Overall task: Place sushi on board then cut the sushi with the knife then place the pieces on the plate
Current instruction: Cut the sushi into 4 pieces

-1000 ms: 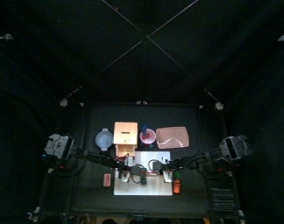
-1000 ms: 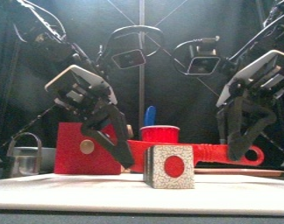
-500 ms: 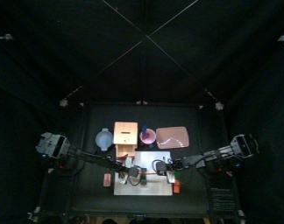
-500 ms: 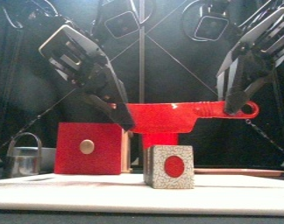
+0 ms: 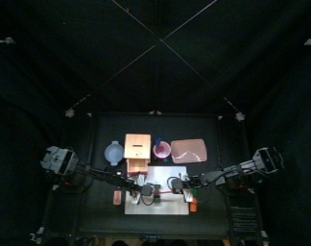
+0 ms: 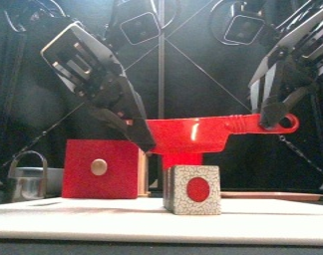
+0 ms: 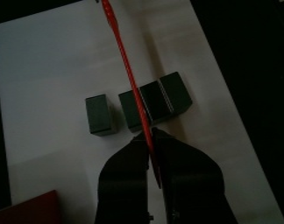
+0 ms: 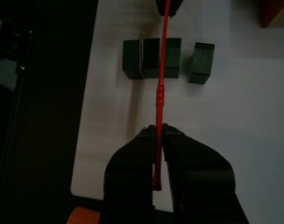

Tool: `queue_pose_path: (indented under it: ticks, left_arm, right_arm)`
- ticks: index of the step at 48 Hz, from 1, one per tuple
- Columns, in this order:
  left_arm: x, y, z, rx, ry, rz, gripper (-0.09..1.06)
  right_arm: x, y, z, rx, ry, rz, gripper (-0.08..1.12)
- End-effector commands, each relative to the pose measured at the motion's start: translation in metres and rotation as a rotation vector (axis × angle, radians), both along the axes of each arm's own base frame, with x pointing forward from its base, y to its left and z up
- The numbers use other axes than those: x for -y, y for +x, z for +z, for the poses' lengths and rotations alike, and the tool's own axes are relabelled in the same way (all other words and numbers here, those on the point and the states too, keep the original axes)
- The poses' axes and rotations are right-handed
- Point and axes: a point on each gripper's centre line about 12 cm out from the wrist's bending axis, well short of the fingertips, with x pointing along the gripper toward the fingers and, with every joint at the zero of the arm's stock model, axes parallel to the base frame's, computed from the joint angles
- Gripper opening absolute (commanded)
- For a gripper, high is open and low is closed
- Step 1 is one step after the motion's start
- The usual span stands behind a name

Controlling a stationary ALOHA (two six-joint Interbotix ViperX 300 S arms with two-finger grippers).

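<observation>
Upper left of the front view, the left gripper is clamped tight on one end of the red knife, which hangs level above the sushi on the white board. Upper right, the right gripper pinches the handle. The blocks look light, rigid and probably slick, so take them by their flat sides.

- left arm: black links; blocky grey housing with dark recesses near the wrist; pale grey block at its outer joint, seen on the left from above.
- left gripper: two black jaws, broad at the root, narrowing to blunt tips.
- right arm: matching grey housing; pale grey block on the right.
- right gripper: two black jaws, same shape.
</observation>
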Motion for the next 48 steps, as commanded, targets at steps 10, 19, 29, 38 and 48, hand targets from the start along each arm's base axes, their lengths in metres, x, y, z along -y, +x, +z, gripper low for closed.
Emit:
queue_pose_path:
  ticks: [10, 19, 29, 38, 48]
  left_arm:
    - [0.006, 0.008, 0.009, 0.036, -0.008, -0.013, 0.39]
    - [0.008, 0.007, 0.005, 0.026, -0.011, -0.013, 0.39]
    - [0.01, 0.007, 0.003, 0.02, -0.009, -0.016, 0.39]
    - [0.011, 0.006, 0.001, 0.015, -0.014, -0.014, 0.39]
    - [0.013, 0.007, 0.002, 0.016, -0.025, -0.011, 0.39]
  right_arm:
    - [-0.002, 0.007, 0.0, 0.013, 0.003, 0.001, 0.39]
    - [-0.002, 0.007, -0.003, 0.003, 0.001, -0.001, 0.39]
    - [-0.001, 0.008, -0.006, -0.006, -0.001, -0.004, 0.39]
    - [0.0, 0.009, -0.007, -0.005, -0.001, -0.007, 0.39]
    - [0.0, 0.01, -0.007, -0.003, -0.001, -0.008, 0.39]
